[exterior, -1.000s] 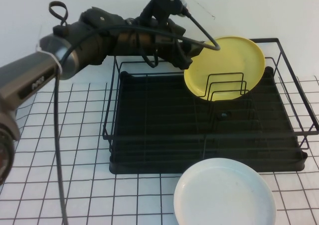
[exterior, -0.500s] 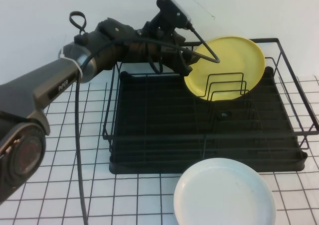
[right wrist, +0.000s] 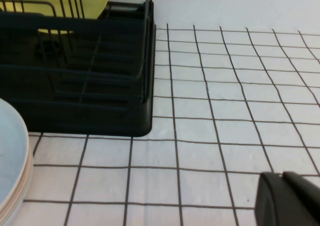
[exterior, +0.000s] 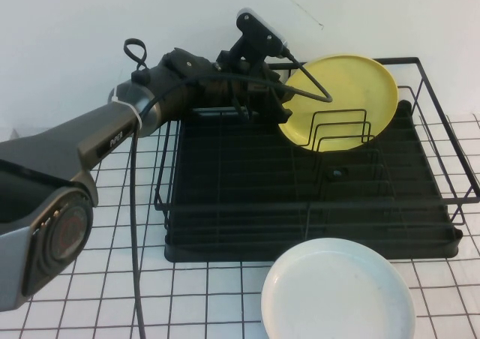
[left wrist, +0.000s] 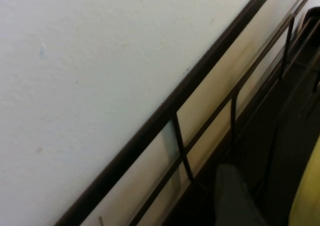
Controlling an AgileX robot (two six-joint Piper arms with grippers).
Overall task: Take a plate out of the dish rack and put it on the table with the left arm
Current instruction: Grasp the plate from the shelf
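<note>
I see the yellow plate [exterior: 341,99] standing on edge in the dish rack [exterior: 225,204], at the rack's far right corner, its face tilted back. Wire dividers [exterior: 339,129] stand before it. My left gripper [exterior: 279,108] is at its 9 o'clock edge; it is at least partly open; whether it is closing, I cannot tell. A white plate [exterior: 337,290] lies on the table [exterior: 112,279], at the rack's 6 o'clock. The right gripper [right wrist: 287,198] hovers over the table, apparently closed.

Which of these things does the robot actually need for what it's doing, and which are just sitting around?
Part of the job:
- yellow plate, standing in the dish rack
- left hand, reaching at the plate's edge
- table, where the plate should go

Just there:
- white plate, on the table in front of the rack
- right hand, low over the table
</note>
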